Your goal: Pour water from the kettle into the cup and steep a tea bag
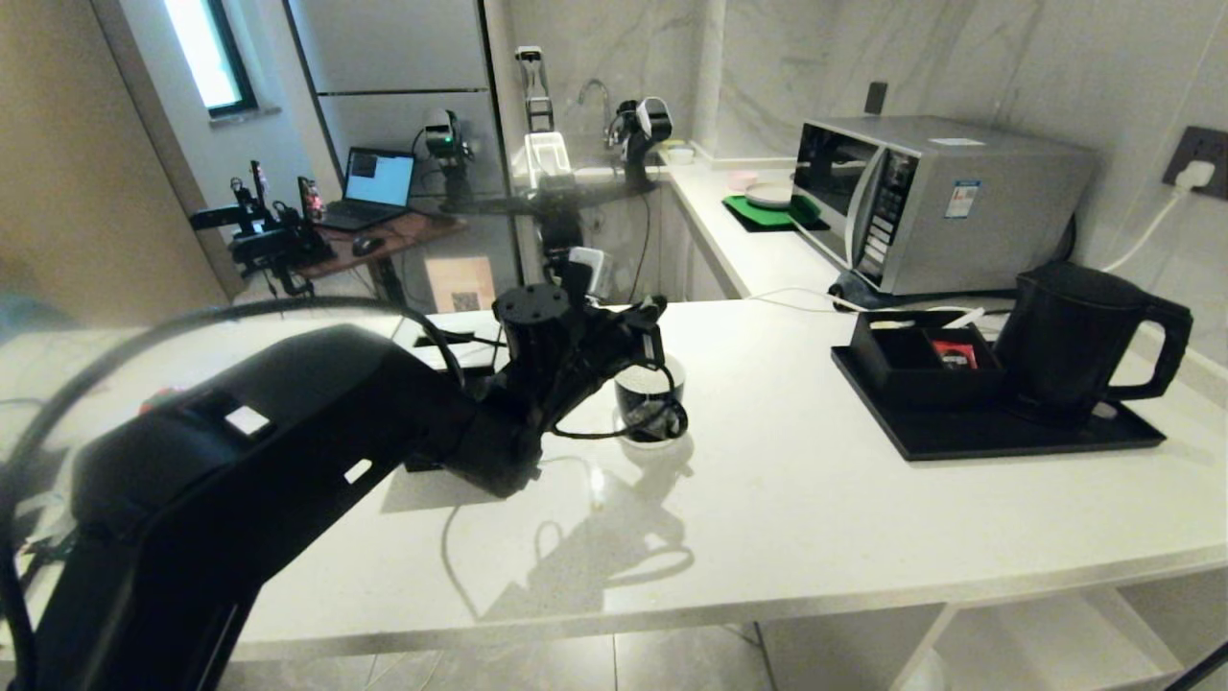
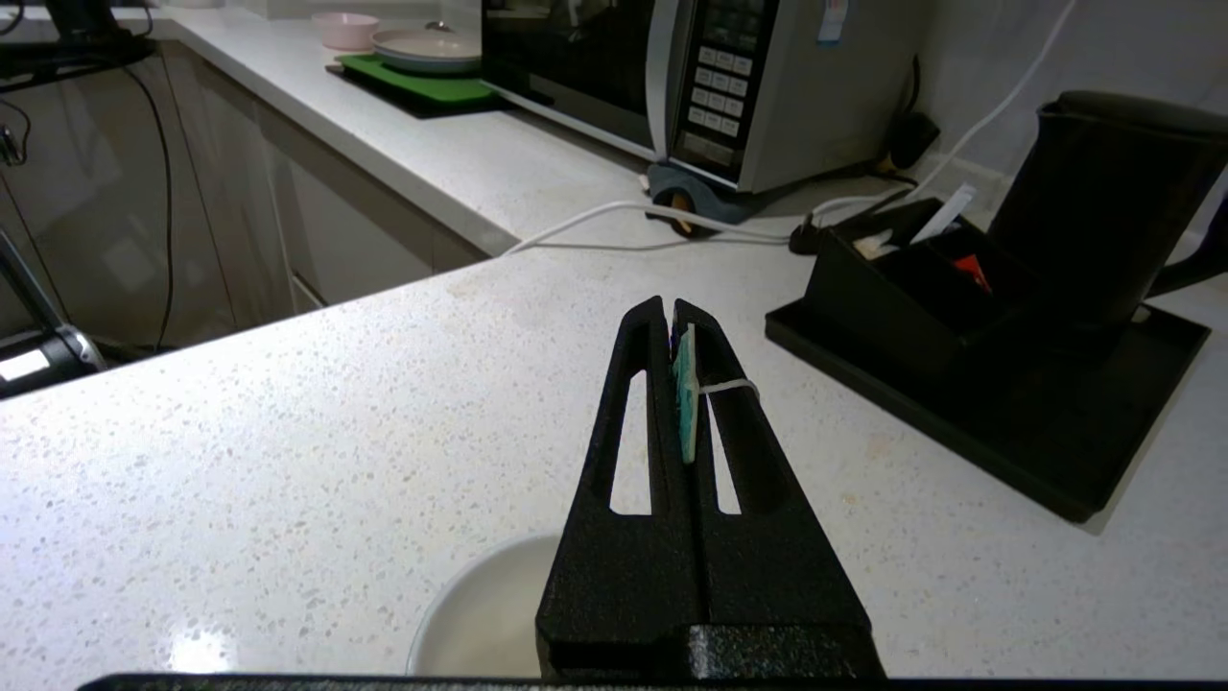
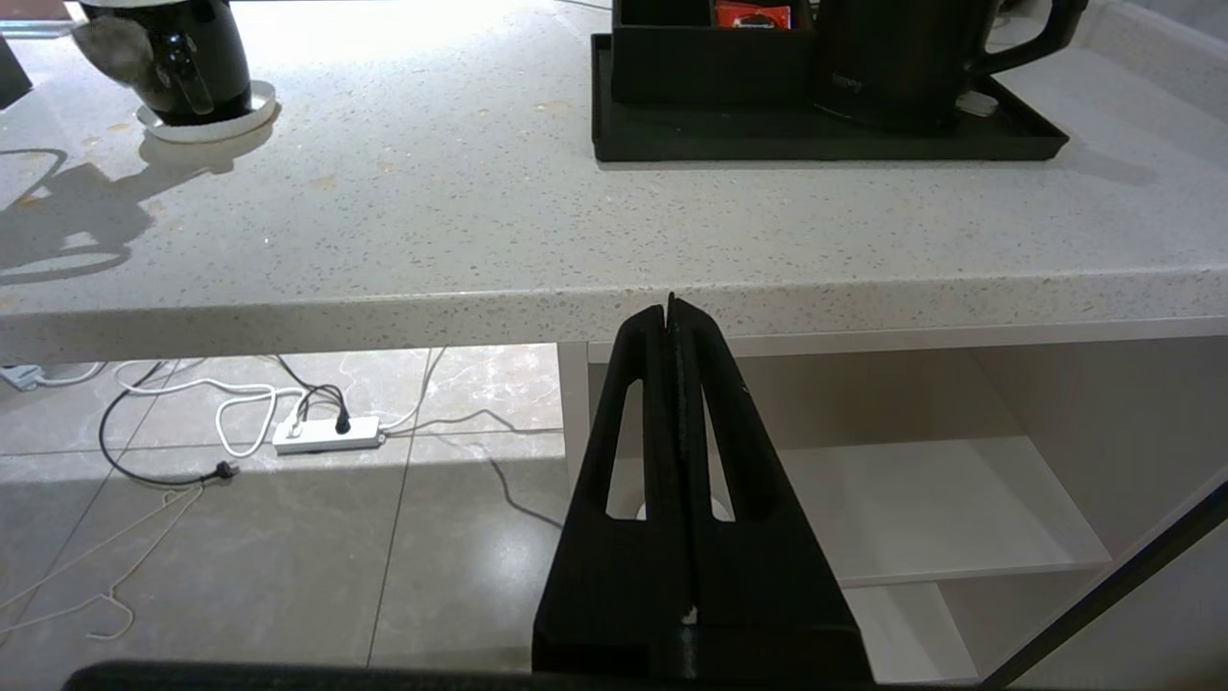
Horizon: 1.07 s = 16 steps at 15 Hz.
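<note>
My left gripper is shut on a small green paper tag, and a white string runs from it over one finger. It hovers over the cup, a small black mug on a white saucer; the cup's white inside shows under the fingers. A pale grey tea bag hangs at the cup's rim. The tall black kettle stands on a black tray at the right. My right gripper is shut and empty, parked below the counter's front edge.
A black compartment box with a red packet sits on the tray beside the kettle. A silver microwave stands behind, with white cables across the counter. Shelves lie under the counter, and a power strip on the floor.
</note>
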### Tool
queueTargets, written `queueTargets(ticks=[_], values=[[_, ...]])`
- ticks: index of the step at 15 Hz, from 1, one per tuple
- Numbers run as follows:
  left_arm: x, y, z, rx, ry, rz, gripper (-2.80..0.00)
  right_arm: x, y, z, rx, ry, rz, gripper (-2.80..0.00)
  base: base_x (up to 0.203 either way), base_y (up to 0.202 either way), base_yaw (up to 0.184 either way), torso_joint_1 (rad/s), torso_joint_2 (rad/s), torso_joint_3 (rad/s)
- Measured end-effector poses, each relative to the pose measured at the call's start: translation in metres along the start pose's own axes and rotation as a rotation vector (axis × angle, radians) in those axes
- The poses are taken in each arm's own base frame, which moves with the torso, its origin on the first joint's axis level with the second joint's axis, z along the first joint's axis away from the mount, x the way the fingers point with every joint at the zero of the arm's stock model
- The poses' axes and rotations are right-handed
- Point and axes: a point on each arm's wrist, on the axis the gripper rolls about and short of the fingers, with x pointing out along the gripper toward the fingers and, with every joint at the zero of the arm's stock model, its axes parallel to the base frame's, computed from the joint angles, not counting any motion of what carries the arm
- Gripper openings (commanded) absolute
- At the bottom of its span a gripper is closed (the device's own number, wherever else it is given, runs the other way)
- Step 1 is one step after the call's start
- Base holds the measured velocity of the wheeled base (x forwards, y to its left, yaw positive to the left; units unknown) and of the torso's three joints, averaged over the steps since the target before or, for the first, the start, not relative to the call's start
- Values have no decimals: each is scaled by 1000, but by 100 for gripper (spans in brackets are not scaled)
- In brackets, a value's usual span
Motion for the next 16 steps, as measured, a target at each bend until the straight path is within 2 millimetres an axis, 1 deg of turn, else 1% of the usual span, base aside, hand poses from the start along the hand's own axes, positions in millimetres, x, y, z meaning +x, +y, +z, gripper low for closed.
queueTargets(ticks=[2, 7, 9, 13, 16], values=[[2, 0, 8, 3, -24, -3, -280, 0, 0, 0, 0, 0, 0, -280, 0, 0, 0, 0, 0, 0], [9, -4, 38, 13, -91, -16, -280, 0, 0, 0, 0, 0, 0, -280, 0, 0, 0, 0, 0, 0], [13, -5, 47, 15, -106, -19, -280, 0, 0, 0, 0, 0, 0, -280, 0, 0, 0, 0, 0, 0], [14, -5, 50, 16, -115, -18, -280, 0, 0, 0, 0, 0, 0, -280, 0, 0, 0, 0, 0, 0], [14, 0, 39, 16, -97, -5, -280, 0, 0, 0, 0, 0, 0, -280, 0, 0, 0, 0, 0, 0]])
